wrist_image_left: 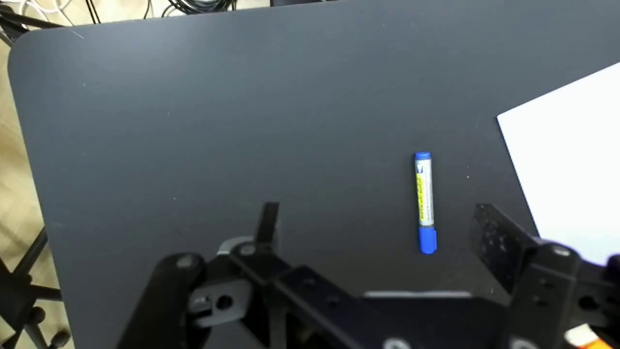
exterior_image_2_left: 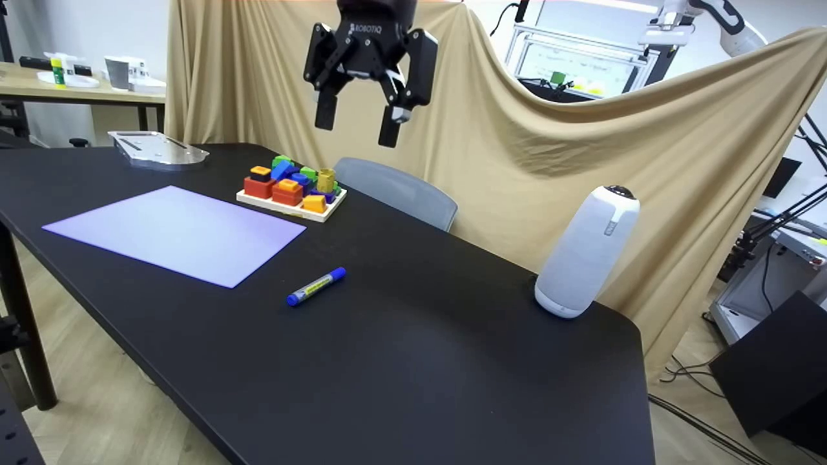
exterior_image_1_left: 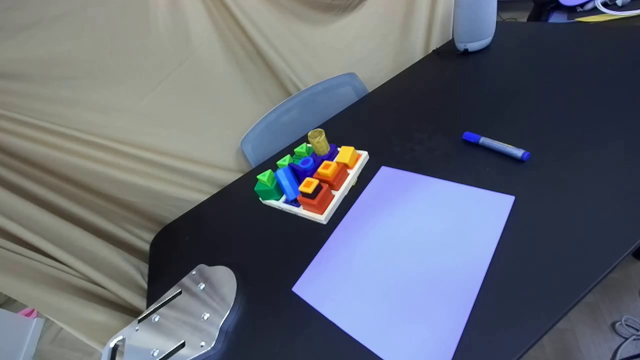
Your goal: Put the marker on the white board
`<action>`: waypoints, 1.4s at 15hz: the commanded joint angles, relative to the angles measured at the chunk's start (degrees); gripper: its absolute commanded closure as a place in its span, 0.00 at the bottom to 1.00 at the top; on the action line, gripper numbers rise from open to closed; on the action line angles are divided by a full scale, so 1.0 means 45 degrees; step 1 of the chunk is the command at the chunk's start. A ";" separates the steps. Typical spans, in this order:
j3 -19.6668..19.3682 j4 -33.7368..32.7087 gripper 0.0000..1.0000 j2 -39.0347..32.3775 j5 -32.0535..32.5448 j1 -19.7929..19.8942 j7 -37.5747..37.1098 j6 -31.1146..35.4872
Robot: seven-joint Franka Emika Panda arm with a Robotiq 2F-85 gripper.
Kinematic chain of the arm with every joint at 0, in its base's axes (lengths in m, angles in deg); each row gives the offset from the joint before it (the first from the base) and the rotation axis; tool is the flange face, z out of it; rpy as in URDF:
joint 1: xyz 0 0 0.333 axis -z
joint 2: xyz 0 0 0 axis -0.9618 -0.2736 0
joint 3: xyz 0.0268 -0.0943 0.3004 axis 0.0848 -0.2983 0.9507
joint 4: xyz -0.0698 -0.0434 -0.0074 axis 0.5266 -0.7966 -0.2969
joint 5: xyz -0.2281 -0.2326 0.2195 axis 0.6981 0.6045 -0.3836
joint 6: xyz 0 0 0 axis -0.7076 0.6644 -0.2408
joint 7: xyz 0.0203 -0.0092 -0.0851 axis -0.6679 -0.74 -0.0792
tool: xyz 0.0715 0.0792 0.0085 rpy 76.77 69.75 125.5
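Blue and silver marker (wrist_image_left: 425, 199), one item, yellow label along the barrel. Location: lying flat on the black surface (exterior_image_2_left: 413, 361), off the white board (exterior_image_1_left: 406, 270), apart from it but near its closest edge. Progress: neither gripped nor lifted; transfer not yet made.

White board, one item, thin flat sheet, pale lavender in both exterior views, plain white in the wrist view. Lies flat, a ready destination; placement outstanding.

Fingers (exterior_image_2_left: 389, 126), one pair, black. Spread wide, pinching nothing, raised clear of the surface. In the wrist view the marker shows in the gap between them, off-centre, though lying below; seemingly a fair start for an approach.

Outstanding work, as judged: centring over the marker, lowering, closing on the barrel, lifting, a short carry to the board, release.

Neighbouring items: tray of blocks (exterior_image_1_left: 341, 192), white, contents multicoloured, just beside the board; silver metal plate (exterior_image_2_left: 160, 150), farther from the marker; pale upright device (exterior_image_2_left: 585, 254), well apart from the marker; grey chair back (exterior_image_2_left: 397, 190), beyond the surface's edge.
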 commanded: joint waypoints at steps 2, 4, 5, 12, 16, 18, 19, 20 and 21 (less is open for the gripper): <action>0.0070 0.0207 0.00 -0.0699 -0.0826 -0.0470 -0.0428 0.2581; 0.0221 0.0356 0.00 -0.1258 -0.1209 -0.0706 -0.0521 0.4286; 0.0291 0.0361 0.00 -0.1618 -0.1469 -0.0847 -0.0469 0.4956; 0.0787 -0.0024 0.00 -0.4527 -0.2887 -0.1390 0.0835 0.7467; 0.0968 0.0215 0.00 -0.4926 -0.3077 -0.1310 0.1200 0.7685; 0.1002 0.0170 0.00 -0.5289 -0.3090 -0.1283 0.1284 0.7815; 0.1001 0.0170 0.00 -0.5272 -0.3091 -0.1283 0.1284 0.7819; 0.0998 0.0169 0.00 -0.5223 -0.3092 -0.1286 0.1285 0.7818; 0.0998 0.0169 0.00 -0.5180 -0.3094 -0.1289 0.1285 0.7818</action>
